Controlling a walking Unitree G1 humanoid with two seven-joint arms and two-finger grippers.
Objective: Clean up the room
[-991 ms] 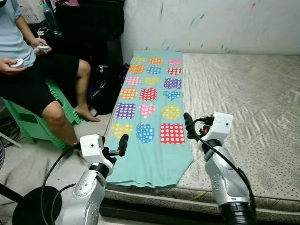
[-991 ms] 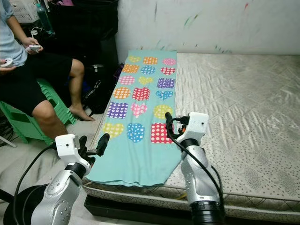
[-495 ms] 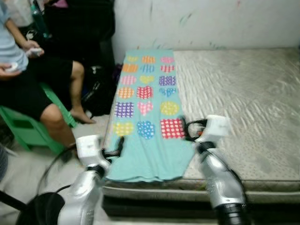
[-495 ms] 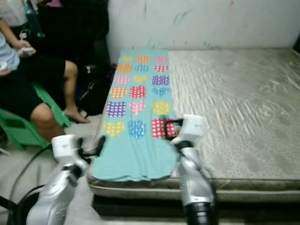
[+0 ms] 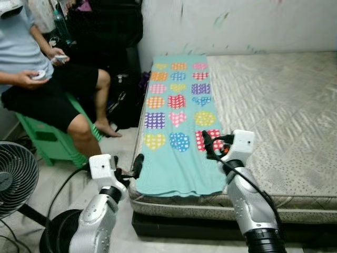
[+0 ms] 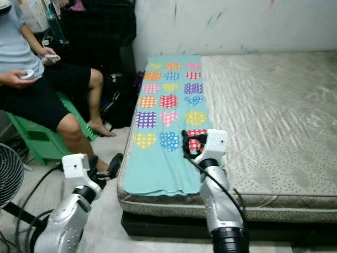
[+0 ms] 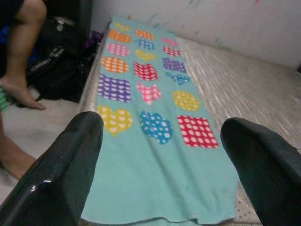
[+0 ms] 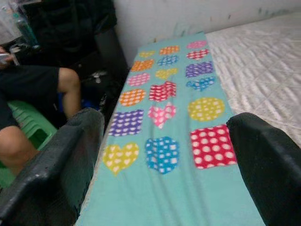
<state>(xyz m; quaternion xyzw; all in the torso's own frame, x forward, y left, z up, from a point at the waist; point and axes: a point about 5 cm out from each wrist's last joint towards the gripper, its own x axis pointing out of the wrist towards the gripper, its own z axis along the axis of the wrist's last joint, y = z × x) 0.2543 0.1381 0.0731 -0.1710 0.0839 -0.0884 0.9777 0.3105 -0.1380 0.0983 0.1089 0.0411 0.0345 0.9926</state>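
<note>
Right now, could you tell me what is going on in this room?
The robot stands at the foot of a bare mattress with a teal blanket patterned in hearts and squares spread flat along its left side. The left gripper hangs by the mattress's near corner and the right gripper hovers over the blanket's near end; both are open and hold nothing. A person sits on a green stool to the left, beside a fan.

The person (image 5: 47,89) at upper left is cut off by the frame's top edge, and the small objects in their hands are too small to identify. The fan (image 5: 13,176) runs off the left edge. The mattress (image 5: 279,110) continues past the right edge. The dark clutter (image 5: 113,26) behind the person is too shadowed to make out.
</note>
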